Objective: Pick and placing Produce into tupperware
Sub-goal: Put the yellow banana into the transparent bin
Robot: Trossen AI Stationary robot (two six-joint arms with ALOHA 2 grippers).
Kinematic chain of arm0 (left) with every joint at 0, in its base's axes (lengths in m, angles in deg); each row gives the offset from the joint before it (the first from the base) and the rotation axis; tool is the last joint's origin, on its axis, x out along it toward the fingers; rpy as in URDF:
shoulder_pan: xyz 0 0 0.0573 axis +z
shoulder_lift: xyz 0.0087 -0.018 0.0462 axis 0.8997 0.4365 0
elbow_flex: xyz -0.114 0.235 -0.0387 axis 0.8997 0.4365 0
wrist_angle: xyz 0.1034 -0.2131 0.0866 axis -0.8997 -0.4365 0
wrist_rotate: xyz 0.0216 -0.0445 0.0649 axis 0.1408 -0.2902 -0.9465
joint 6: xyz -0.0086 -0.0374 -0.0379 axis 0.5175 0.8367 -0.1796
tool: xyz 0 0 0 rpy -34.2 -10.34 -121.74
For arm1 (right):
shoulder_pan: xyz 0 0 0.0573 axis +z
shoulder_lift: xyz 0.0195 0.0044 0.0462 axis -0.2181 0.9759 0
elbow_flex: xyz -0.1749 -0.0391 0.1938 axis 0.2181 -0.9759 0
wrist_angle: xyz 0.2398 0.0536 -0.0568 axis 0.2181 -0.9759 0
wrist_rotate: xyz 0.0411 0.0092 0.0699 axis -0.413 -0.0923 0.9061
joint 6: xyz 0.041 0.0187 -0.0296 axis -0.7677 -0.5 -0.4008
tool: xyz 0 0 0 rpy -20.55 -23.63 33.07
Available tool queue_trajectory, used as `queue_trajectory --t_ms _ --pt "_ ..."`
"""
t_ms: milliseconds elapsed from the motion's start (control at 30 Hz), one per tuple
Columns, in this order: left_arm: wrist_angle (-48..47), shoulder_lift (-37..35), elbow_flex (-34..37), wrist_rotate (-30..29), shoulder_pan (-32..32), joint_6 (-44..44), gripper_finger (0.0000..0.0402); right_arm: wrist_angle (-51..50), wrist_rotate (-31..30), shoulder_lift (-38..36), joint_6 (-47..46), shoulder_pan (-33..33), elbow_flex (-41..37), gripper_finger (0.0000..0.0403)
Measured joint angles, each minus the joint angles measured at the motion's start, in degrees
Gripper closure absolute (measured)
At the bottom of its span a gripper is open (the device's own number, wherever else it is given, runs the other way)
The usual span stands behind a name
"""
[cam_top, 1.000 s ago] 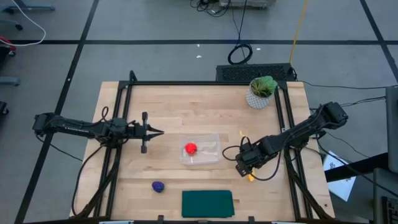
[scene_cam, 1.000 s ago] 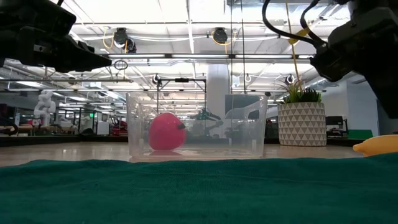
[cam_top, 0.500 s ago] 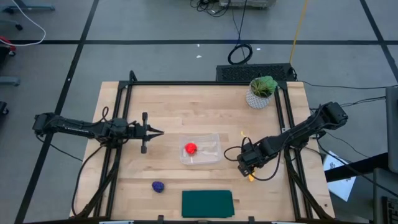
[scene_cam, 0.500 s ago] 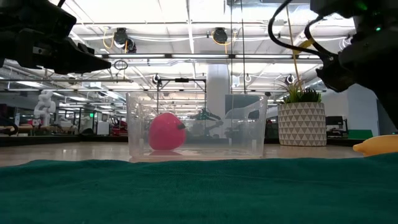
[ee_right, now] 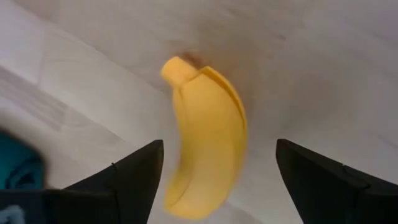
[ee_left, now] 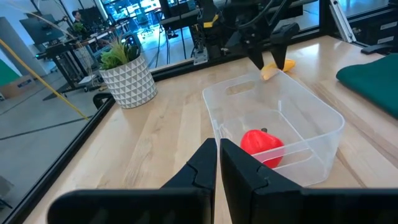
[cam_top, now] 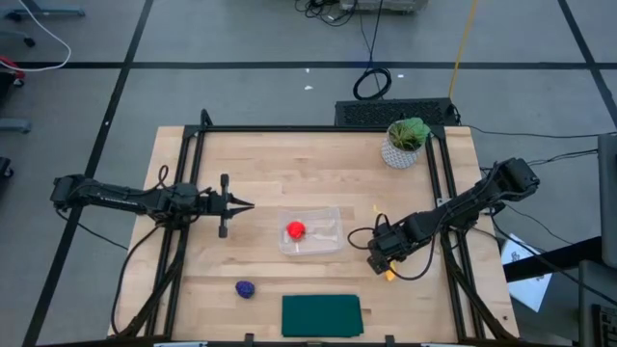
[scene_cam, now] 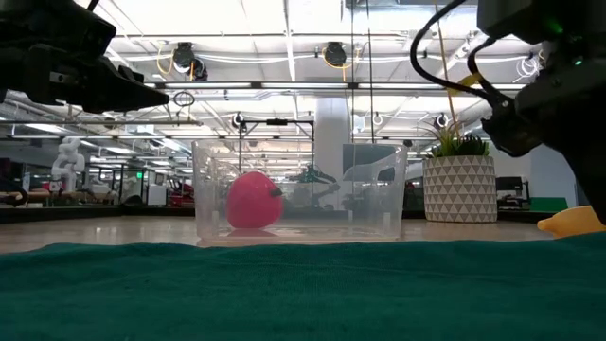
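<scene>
Hovering over the banana on the surface, right pincer spread open, nothing gripped. Red piece already in tupperware; purple lump untouched. Left pincer closed, idle.

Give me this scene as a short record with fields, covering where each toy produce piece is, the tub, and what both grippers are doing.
red round toy: inside the clear plastic rectangular tub
yellow curved banana: on the wooden table, outside the tub, on its right
dark purple lump: on the table, near the dark green flat mat
right gripper: open, fingers straddling the banana from above, not closed on it
left gripper: shut, empty, left of the tub
pieces in tub: one of three
</scene>
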Motion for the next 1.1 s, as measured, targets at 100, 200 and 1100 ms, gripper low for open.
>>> queue_trajectory --t_ms 100,200,1100 --pt "0.0 0.0 0.0 0.0 0.0 0.0 0.0376 0.6 0.0 0.0 -0.5 0.0 -0.9 0.0099" --pt "0.0 0.0 0.0 0.0 0.0 0.0 0.0376 2.5 0.0 -0.1 -0.6 0.0 -2.0 0.0099" --pt "0.0 0.0 0.0 0.0 0.0 0.1 0.0376 3.1 0.3 -0.1 -0.6 -0.1 -2.8 0.0160"
